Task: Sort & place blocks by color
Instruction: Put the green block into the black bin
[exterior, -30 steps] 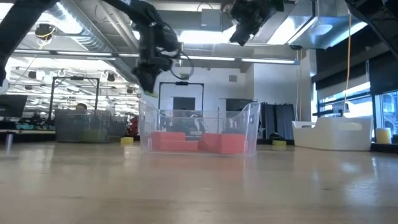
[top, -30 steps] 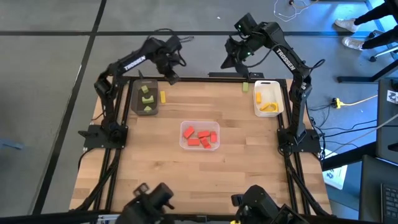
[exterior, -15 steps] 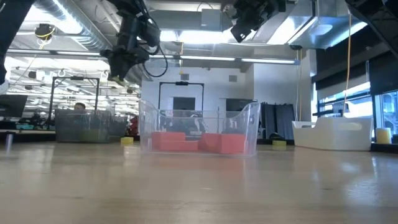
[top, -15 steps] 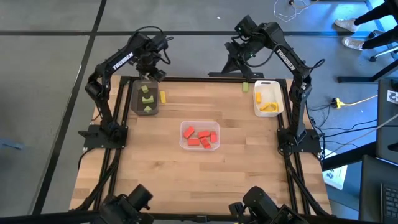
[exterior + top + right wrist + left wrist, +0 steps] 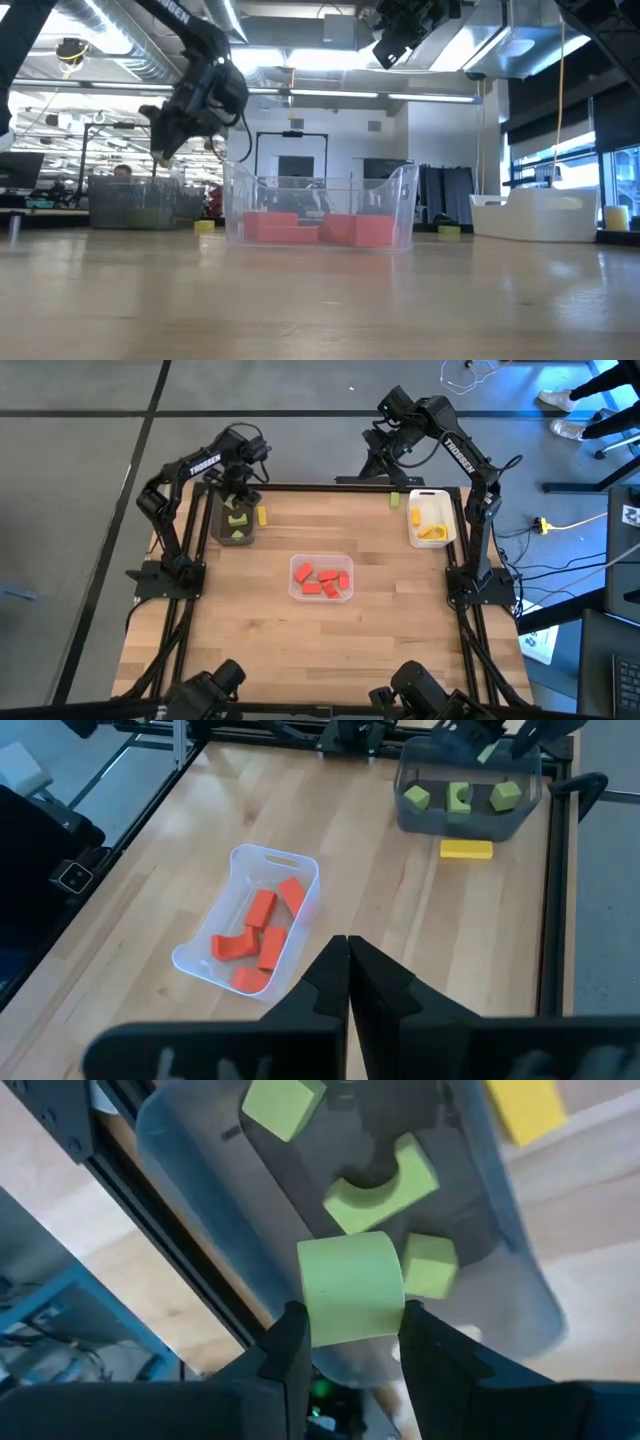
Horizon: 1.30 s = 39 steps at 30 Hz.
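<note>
Looking down from above, the left gripper (image 5: 237, 488) hangs over the dark grey tray (image 5: 219, 526) at the table's far left corner; the right gripper (image 5: 383, 455) waits raised beyond the far edge. A yellow block (image 5: 262, 516) lies just beside the tray.

From table height, what it carries is hard to make out.

Its wrist view settles it: fingers (image 5: 287, 1348) clamped on the flat sides of a green cylinder (image 5: 350, 1287), above three green blocks. Probably light, stiff and smooth; flats grip safest.

The right wrist view shows fingers pressed together, empty.
</note>
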Each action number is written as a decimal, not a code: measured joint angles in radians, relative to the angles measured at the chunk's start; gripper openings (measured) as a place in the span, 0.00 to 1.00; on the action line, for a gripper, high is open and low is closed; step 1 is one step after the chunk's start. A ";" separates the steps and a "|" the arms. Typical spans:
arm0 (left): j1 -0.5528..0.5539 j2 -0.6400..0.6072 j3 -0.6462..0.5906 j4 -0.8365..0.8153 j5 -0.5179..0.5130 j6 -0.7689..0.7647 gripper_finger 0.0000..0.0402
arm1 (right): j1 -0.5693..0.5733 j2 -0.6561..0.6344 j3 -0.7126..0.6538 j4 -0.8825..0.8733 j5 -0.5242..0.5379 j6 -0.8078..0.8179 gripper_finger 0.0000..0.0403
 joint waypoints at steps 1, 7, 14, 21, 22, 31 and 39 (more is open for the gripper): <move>0.000 0.000 -0.019 0.015 -0.011 0.005 0.30 | 0.000 0.000 0.000 0.000 0.000 0.000 0.03; -0.001 0.000 -0.108 0.124 -0.021 0.050 0.35 | 0.000 0.000 0.000 0.000 0.000 0.000 0.03; -0.001 0.000 -0.130 0.148 -0.077 0.068 0.36 | 0.000 0.000 0.000 0.000 0.000 0.000 0.03; -0.001 0.000 -0.130 0.172 -0.098 0.103 0.34 | 0.000 0.000 0.000 0.000 0.000 0.003 0.03; -0.002 0.000 -0.130 0.181 -0.098 0.101 0.34 | 0.000 0.000 0.000 0.000 0.000 0.003 0.03; -0.001 0.000 -0.130 0.208 -0.130 0.108 0.35 | 0.000 0.000 0.000 0.000 0.000 0.004 0.03; -0.001 0.000 -0.130 0.212 -0.128 0.106 0.36 | 0.000 0.000 0.000 0.000 0.000 0.004 0.03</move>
